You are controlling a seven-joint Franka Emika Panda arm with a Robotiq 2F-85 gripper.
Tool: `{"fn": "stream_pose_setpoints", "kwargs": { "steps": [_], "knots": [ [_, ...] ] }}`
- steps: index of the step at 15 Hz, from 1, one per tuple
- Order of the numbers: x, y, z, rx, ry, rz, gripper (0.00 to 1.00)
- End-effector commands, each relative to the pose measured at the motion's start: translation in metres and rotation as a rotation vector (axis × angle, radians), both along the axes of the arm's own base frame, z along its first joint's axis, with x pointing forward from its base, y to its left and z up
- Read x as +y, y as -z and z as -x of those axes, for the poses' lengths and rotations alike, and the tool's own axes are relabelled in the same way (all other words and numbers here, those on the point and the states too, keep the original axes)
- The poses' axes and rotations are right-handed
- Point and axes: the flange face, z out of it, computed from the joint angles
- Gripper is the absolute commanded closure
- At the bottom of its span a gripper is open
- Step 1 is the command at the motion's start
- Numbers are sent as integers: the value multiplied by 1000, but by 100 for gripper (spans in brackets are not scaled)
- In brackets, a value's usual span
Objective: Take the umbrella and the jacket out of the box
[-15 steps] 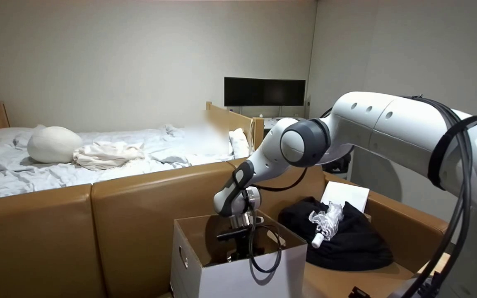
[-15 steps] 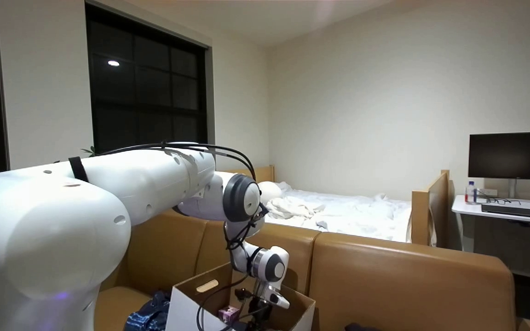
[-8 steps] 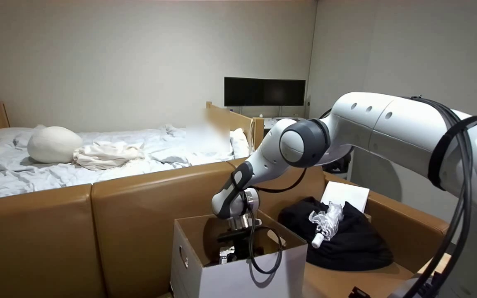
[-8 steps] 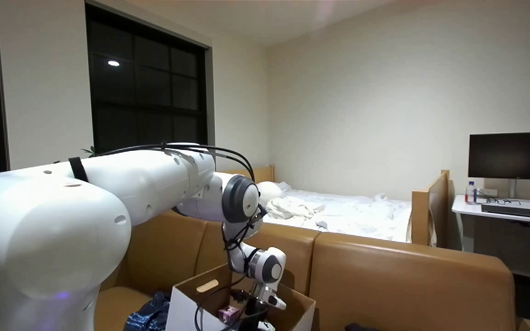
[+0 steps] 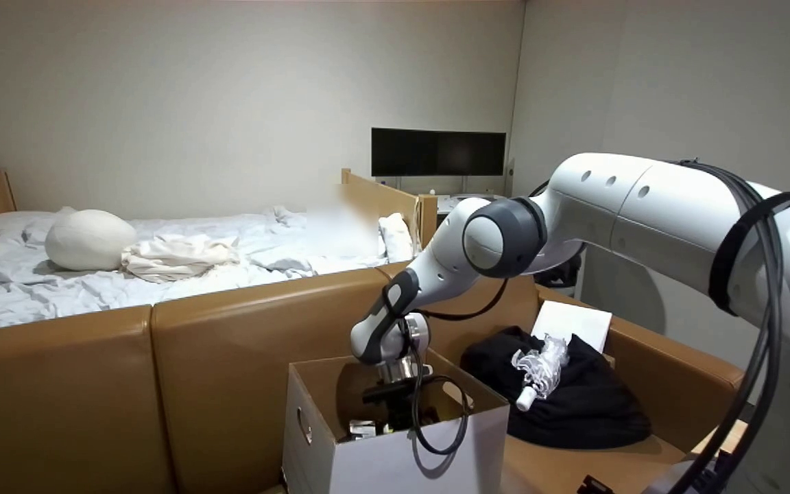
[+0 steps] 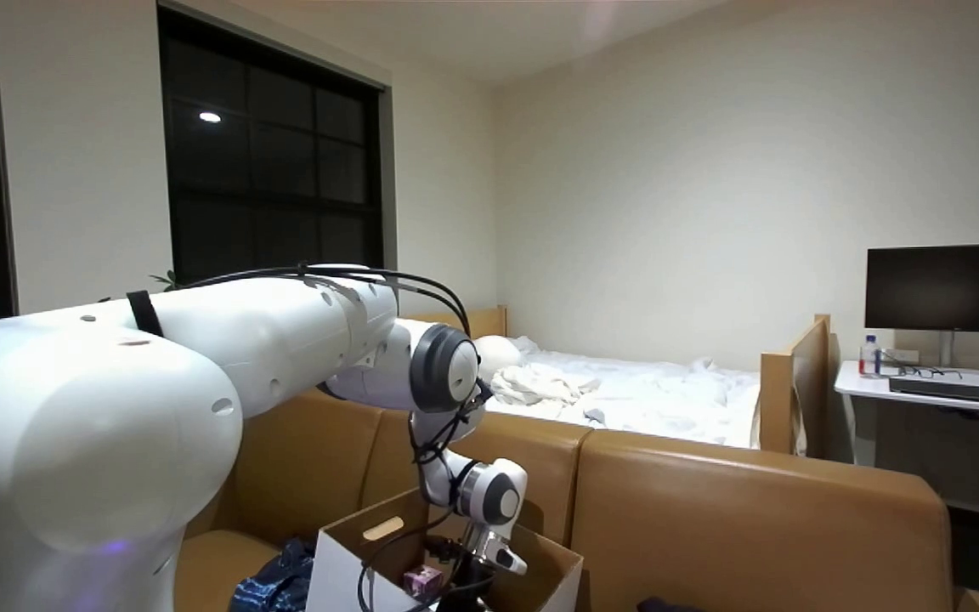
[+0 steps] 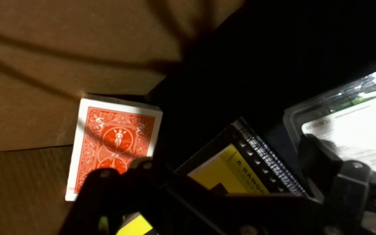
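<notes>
Jacket [image 5: 590, 412] lies on the sofa [image 5: 265, 329], just beside the box [image 5: 374, 466]; contact with the box wall cannot be told. Bulky, matte black, slumped into a soft mound. Umbrella [image 5: 543, 374] rests across it, also outside the box: folded, crinkled clear plastic, white handle end nearer the box.

Both task items are out, so their removal judged complete. Step in hand: most likely getting ready to grasp something in the box.

Gripper [image 7: 230, 151] is down inside the box, jaws spread wide, nothing seen in their hold. Spiral notebook [image 7: 222, 171] shows in the gap, not clamped. Clear plastic package [image 7: 351, 124], also in the box, is overlapped by one jaw; touching or not, cannot tell.

Procedure for leaving the box afterwards: rise straight up before any sideways travel, slowly at first in case the package edge catches. Cable loop [image 5: 439, 450] hangs outside the box wall; watch it at the rim, since a snag could drag the box. Above the rim, avoid the umbrella's side: it lies loose on soft cloth and would probably slide if bumped.

Also in the box: red-backed card deck [image 7: 117, 138], purple pack [image 6: 423, 581]. Black patch [image 7: 256, 68] beside the deck too dark to name; check before closing out.
</notes>
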Motion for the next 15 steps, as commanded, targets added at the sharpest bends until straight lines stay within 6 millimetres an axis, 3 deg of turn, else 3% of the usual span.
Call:
{"fn": "stream_pose_setpoints", "kwargs": {
  "steps": [1,8,15],
  "knots": [
    [-2,0,12,-8,-34,-36,0],
    [-1,-7,32,2,-42,-52,0],
    [10,-11,77,-49,11,-55,0]
  ]
}}
